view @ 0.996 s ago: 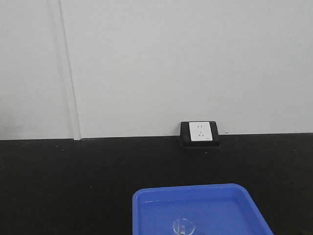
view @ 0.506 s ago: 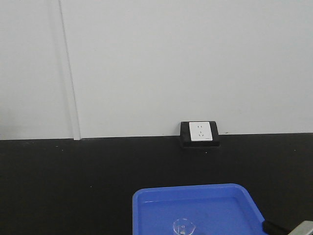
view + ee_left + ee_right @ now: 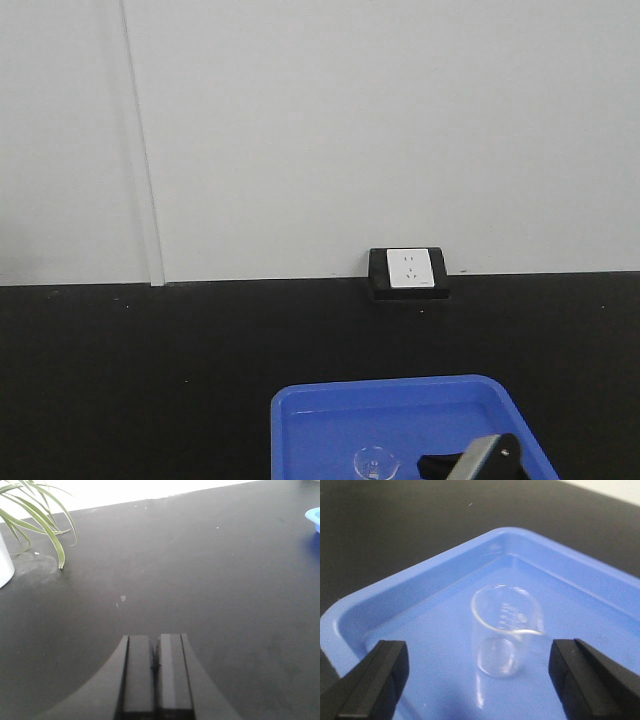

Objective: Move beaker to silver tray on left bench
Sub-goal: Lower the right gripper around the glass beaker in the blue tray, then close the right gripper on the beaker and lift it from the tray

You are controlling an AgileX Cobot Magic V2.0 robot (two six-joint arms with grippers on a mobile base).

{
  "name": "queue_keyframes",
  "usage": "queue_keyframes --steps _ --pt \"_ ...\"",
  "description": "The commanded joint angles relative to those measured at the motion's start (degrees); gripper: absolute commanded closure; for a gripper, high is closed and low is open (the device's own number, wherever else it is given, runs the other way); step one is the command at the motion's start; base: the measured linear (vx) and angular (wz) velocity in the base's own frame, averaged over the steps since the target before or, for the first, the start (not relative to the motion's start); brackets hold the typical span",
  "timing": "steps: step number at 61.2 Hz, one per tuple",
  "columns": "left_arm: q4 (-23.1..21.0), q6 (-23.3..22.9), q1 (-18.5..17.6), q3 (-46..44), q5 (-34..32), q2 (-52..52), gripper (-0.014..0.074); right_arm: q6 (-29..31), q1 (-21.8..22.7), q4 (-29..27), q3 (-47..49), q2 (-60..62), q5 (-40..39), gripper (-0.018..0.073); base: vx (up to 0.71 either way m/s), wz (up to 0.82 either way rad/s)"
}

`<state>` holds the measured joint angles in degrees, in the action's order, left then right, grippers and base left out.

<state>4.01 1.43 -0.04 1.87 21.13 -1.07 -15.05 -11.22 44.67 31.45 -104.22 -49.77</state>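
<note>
The beaker point(image 3: 506, 630), small, clear and upright with faint printed marks, stands inside a bright blue tray point(image 3: 420, 587). In the front view the beaker point(image 3: 376, 463) shows at the bottom edge, inside the blue tray point(image 3: 400, 395). My right gripper point(image 3: 479, 672) is open, its two black fingers point(image 3: 375, 680) wide apart on either side of the beaker and a little short of it, touching nothing. Its arm shows at the bottom of the front view, just right of the beaker. My left gripper point(image 3: 155, 662) is shut and empty above bare black worktop. The silver tray is out of view.
A black worktop point(image 3: 150, 370) runs under a white wall with a wall socket point(image 3: 409, 271). In the left wrist view a potted plant point(image 3: 30, 525) with long green leaves stands at the far left, and a corner of the blue tray point(image 3: 313, 520) shows at the right edge.
My right arm has come in from the lower right of the front view and moved left over the blue tray toward the beaker. The beaker has not moved.
</note>
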Motion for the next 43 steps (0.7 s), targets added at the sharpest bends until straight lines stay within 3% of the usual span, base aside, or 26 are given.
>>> queue_keyframes --steps 1,12,31,43 --pt "0.1 0.0 -0.1 1.2 -4.2 -0.5 0.0595 0.6 -1.9 -4.8 4.2 -1.3 -1.3 -0.0066 0.00 0.00" --pt "0.1 0.0 -0.1 1.2 -4.2 -0.5 0.0595 1.1 -3.7 -8.3 10.0 -7.3 -1.2 -0.0057 0.00 0.00" --pt "0.1 0.0 -0.1 1.2 -4.2 -0.5 0.0595 1.0 -4.7 -9.1 17.0 -13.8 -1.8 -0.0027 0.00 0.00" --pt "0.1 0.0 -0.1 1.2 -4.2 -0.5 0.0595 0.9 -4.9 -9.1 17.3 -14.1 -2.8 0.0062 0.00 0.00"
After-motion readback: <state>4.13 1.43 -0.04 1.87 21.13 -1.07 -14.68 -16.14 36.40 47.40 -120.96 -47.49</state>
